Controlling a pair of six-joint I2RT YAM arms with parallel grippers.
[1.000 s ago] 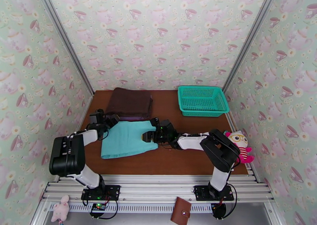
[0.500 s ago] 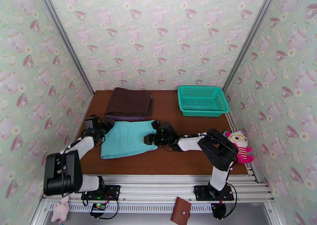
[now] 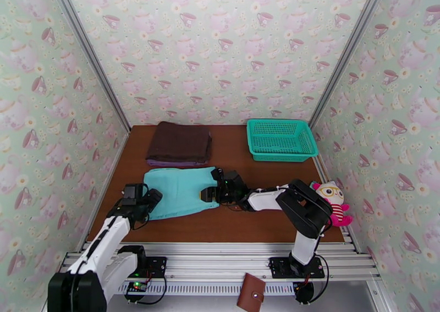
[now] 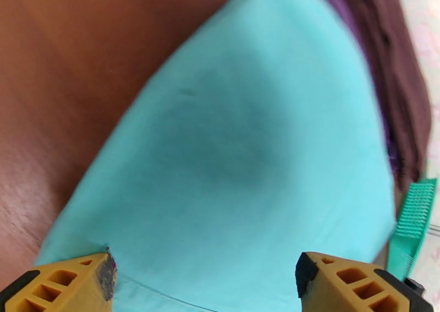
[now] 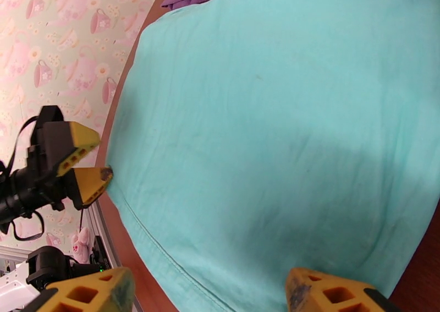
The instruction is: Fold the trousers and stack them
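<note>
The left gripper (image 4: 203, 283) is hanging wide open with nothing between its yellow fingertips (image 4: 71, 280). It's hovering right by the near-left corner of the trousers (image 4: 247, 142). The right gripper (image 5: 212, 291) is sitting open too, not pinching anything, parked low at the right-hand edge of the same cloth. So both are released and facing each other across the bundle.

The trousers are lying on the table (image 3: 247, 225), already folded down to a rough rectangle. Their far edge is sitting just beside the dark brown folded cloth (image 3: 180, 142), maybe touching it, hard to call. The teal basket (image 3: 281, 121) is sitting well apart at the back right.

Best guess: the arms are lining up to grab both ends and carry the bundle onto the brown pile, or they're going for one last fold.

To do that well:
- Each gripper should be going in low and sliding its lower finger under every layer, not just nipping the top sheet, or the fold is likely opening up on the lift.
- Both should be closing together and lifting level, keeping the cloth lightly taut, since thin fabric like this is probably sagging in the middle.
- The left one is sitting near a corner, so shifting toward mid-edge would be helping the balance.
</note>
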